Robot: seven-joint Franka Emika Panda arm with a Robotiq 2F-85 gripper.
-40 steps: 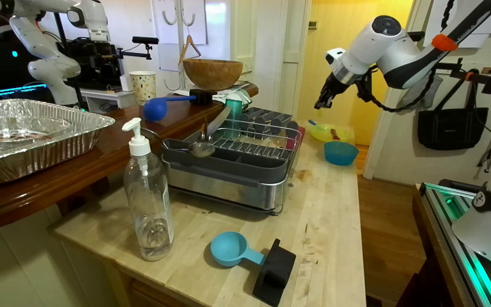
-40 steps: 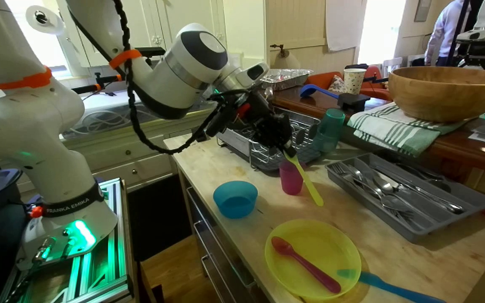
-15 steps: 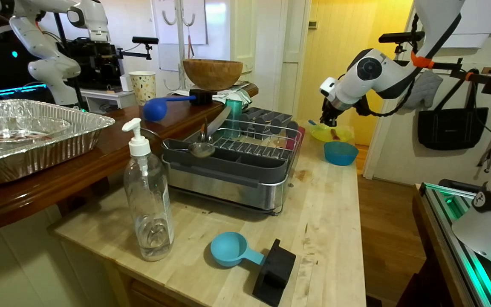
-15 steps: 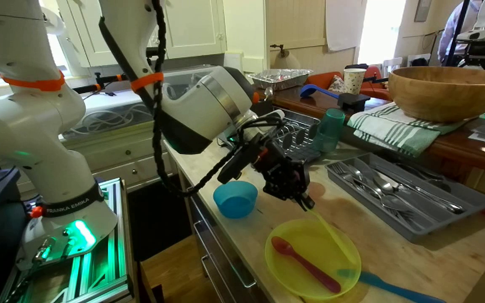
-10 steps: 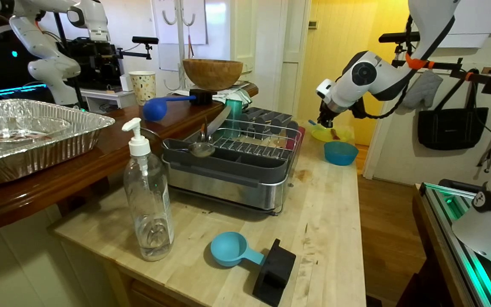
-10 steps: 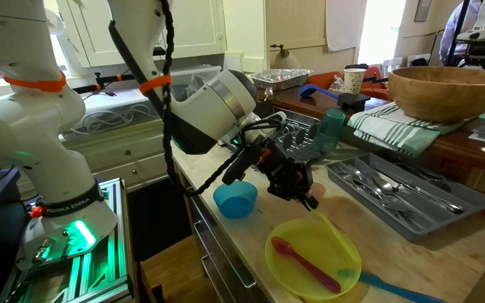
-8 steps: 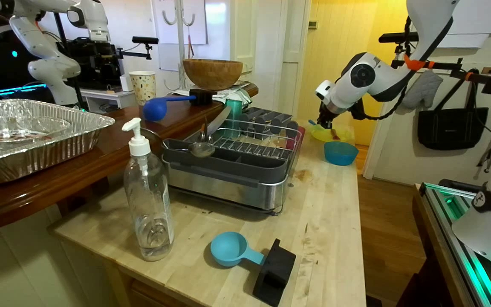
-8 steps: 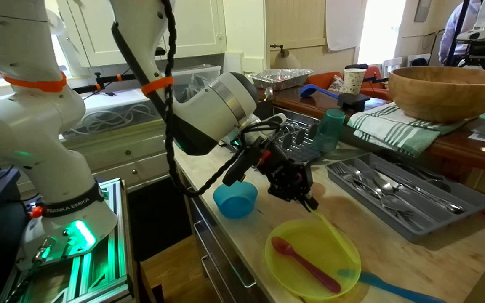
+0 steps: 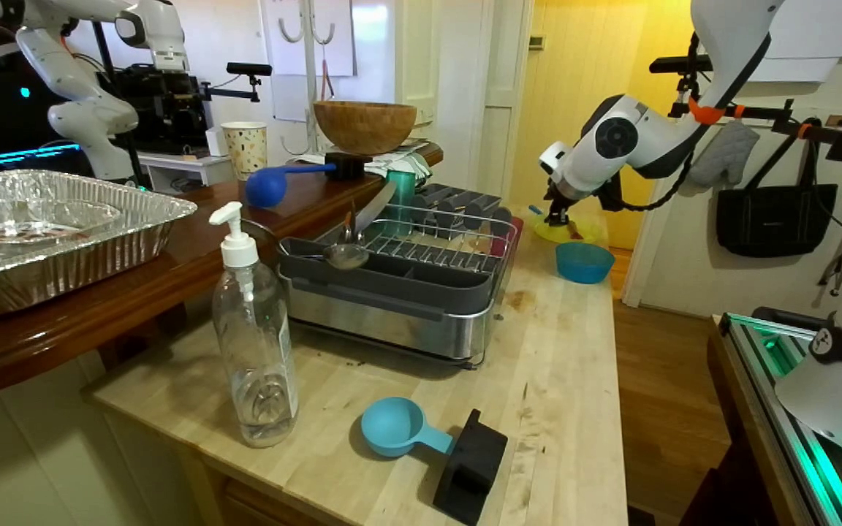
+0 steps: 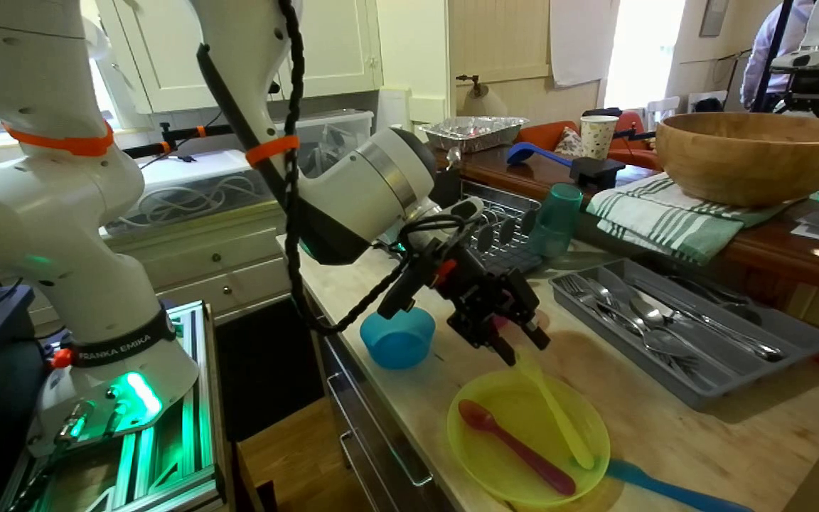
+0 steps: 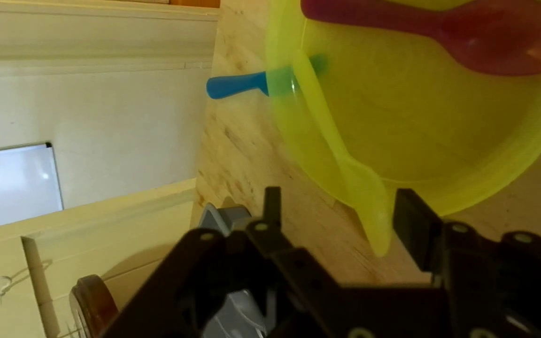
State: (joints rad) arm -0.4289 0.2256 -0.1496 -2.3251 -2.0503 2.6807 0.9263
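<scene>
Jaws stand apart just beside a yellow plastic spoon (image 11: 345, 162) crossing the rim of a round translucent yellow plate (image 11: 416, 126)

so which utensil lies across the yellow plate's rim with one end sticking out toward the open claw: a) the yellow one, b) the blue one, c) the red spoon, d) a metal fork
a, since in the wrist view the yellow utensil crosses the rim of the yellow plate, its end by the open claw.

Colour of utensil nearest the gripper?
The utensil is yellow, like the plate it overlaps; best in the wrist view.
</scene>
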